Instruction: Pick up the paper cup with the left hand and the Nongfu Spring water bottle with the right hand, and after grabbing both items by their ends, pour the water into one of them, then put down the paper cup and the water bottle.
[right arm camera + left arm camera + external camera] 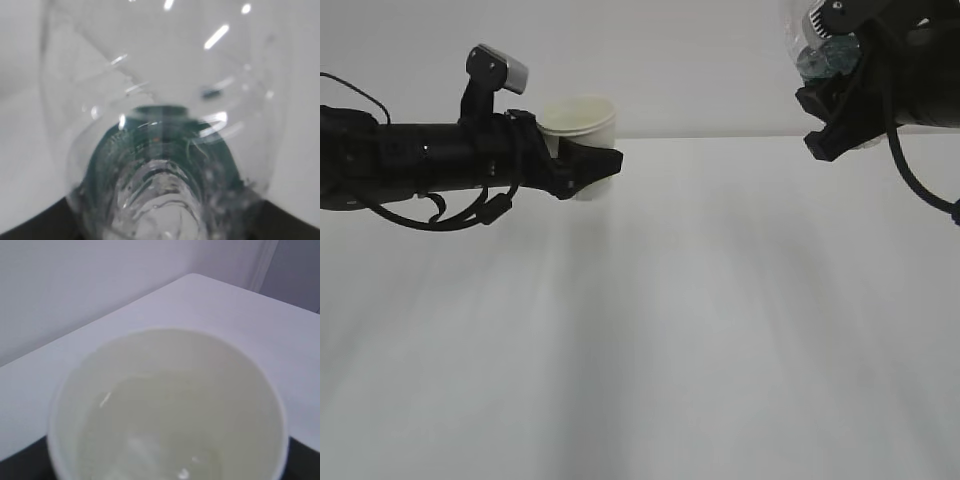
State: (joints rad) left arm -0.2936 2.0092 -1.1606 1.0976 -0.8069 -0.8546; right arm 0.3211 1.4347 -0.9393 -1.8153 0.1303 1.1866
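Two arms show in the exterior view. The left end effector [588, 168] brackets the paper cup [580, 125], upright above the back of the white surface [720, 320]; whether it grips is unclear. The right end effector [835, 110], raised at top right, clasps the Nongfu Spring water bottle [820, 55].

Left wrist view: the cup's cream interior holds clear water [160, 430].

Right wrist view: the clear bottle and its green label [165, 145] fill the frame.

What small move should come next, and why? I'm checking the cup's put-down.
Probably keep the left jaws around the cup: the small white paper cup with water inside is still up in them, above the white table, while the clear ribbed plastic bottle is held high.
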